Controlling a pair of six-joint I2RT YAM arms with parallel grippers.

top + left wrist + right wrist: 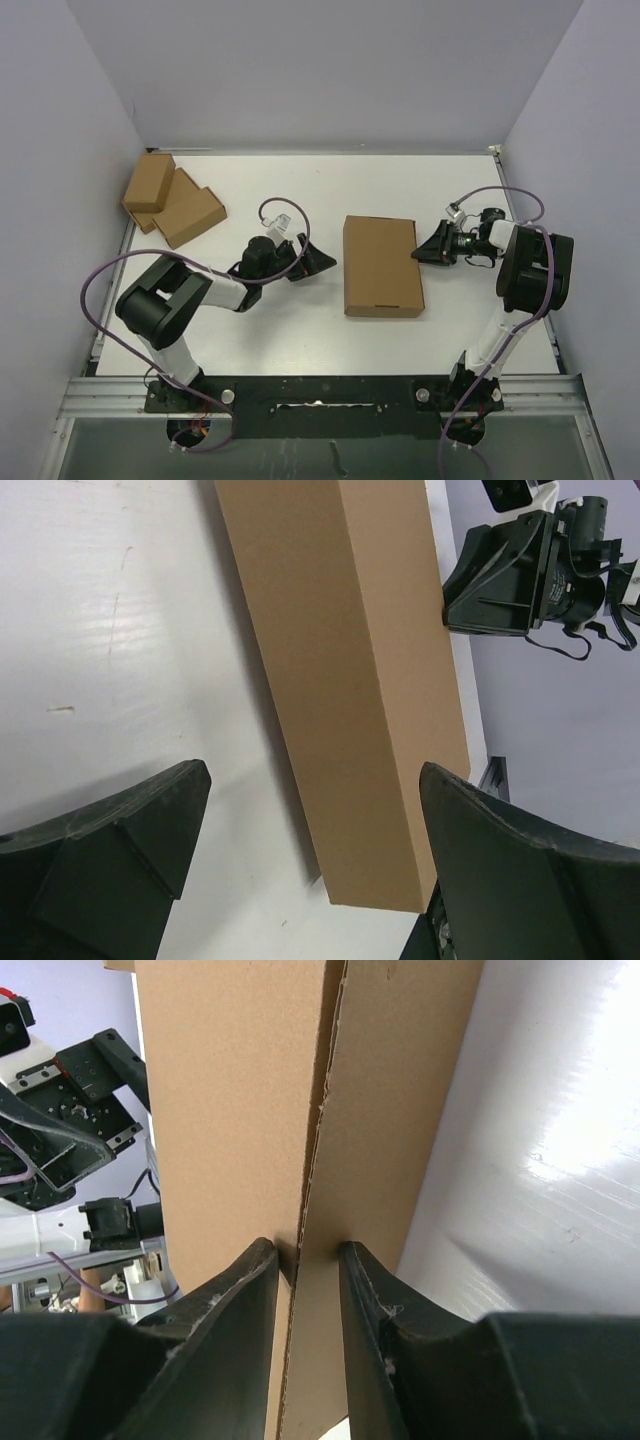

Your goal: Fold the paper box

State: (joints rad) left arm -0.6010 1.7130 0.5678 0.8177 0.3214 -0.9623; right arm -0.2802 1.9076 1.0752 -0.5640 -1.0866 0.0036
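A closed brown box (pixel 382 265) lay flat on the bench (pixel 300 190). The right jaws were pinched on the box's side edge, with cardboard caught between them. The left jaws stood wide apart, the box just ahead of them and not touching.

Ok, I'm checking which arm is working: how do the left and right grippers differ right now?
The left gripper has wide-open jaws; the right gripper has jaws nearly closed. The left gripper stands clear of the paper box, holding nothing; the right gripper pinches its right edge. Both point at the box from opposite sides.
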